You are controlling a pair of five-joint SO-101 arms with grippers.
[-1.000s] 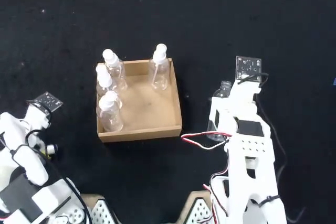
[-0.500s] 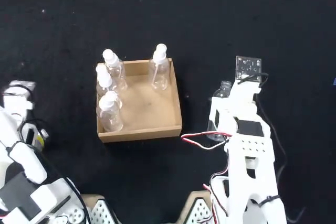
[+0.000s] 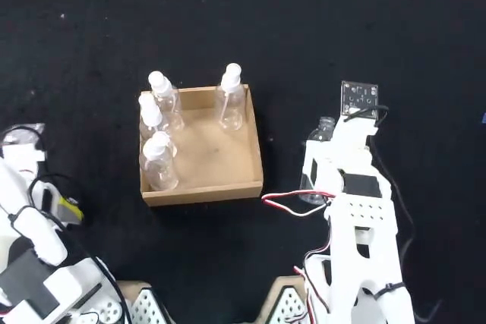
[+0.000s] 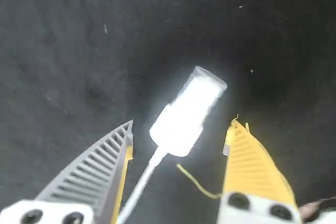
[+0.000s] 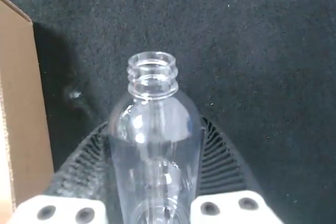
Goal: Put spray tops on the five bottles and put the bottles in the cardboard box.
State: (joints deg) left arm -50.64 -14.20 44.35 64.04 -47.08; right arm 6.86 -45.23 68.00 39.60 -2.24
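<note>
A white spray top (image 4: 187, 109) lies on the black table between the spread fingers of my left gripper (image 4: 181, 125), which is open; a thin tube trails from the top. In the high view my left arm (image 3: 26, 202) is at the table's left edge. My right gripper (image 5: 155, 145) is shut on a clear bottle (image 5: 155, 124) that has a bare neck, and it holds the bottle (image 3: 324, 127) just right of the cardboard box (image 3: 228, 158). Inside the box stand several bottles with spray tops, one at the far right corner (image 3: 230, 100) and three along the left wall (image 3: 159, 158).
The box's right wall (image 5: 18, 103) is close beside the held bottle. Black cloth covers the table, with open floor space in the box's middle and near right part. Red and white wires (image 3: 292, 204) loop off the right arm near the box's corner.
My left arm has turned its wrist and opened its gripper wider, and now hovers over the spray top. The right arm and its bottle have not moved.
</note>
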